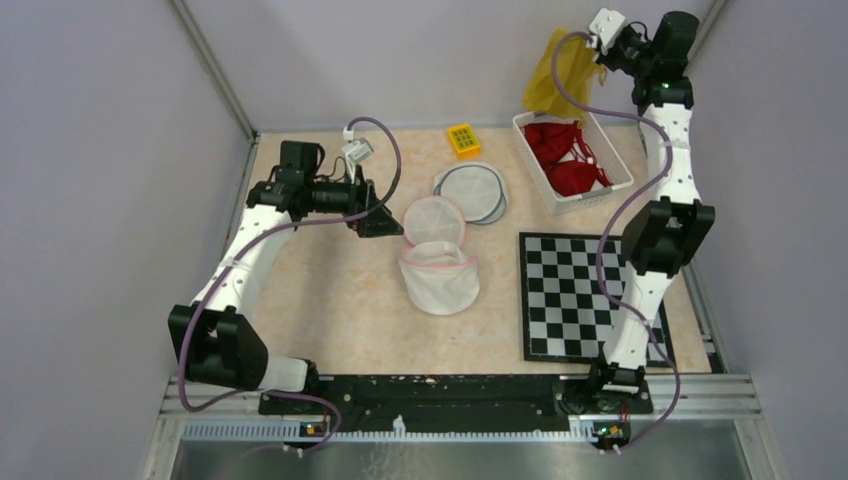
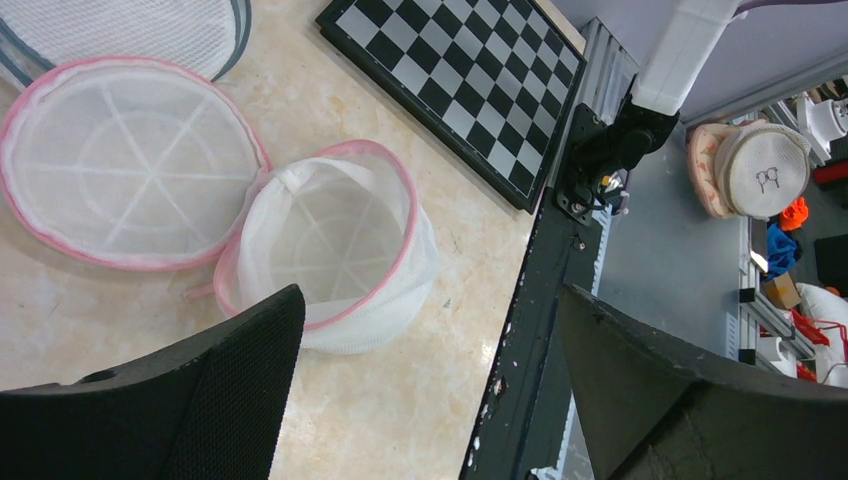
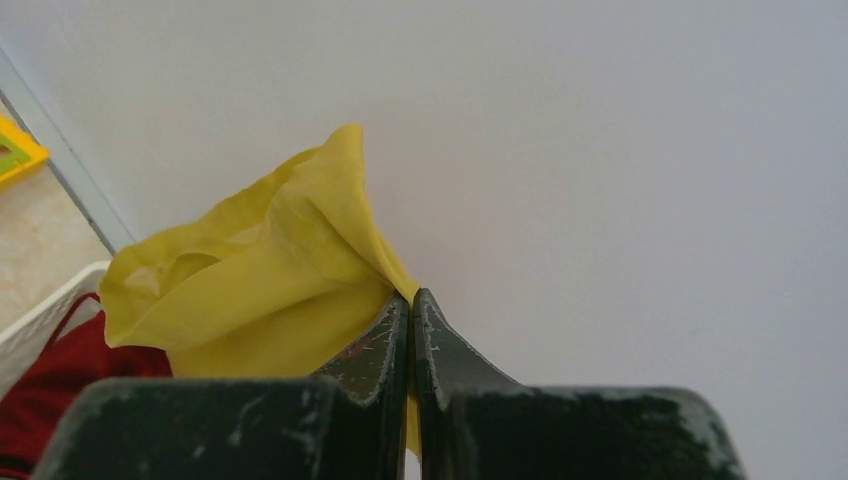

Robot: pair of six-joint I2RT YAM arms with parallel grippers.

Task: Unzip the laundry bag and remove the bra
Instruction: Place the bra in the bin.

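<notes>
We see the right hand (image 3: 412,300) with its two fingers pressed together on a fold of the yellow garment (image 3: 270,270), which we take to be the bra; it hangs high over the white basket (image 1: 533,165) of red garments (image 1: 565,155), presumably for release there. The left hand (image 2: 430,290) is spread wide and holds nothing, beside the laundry bag (image 2: 330,250), which lies on the worktop (image 1: 330,300) unzipped and hollow, its lid (image 2: 125,165) folded back.
</notes>
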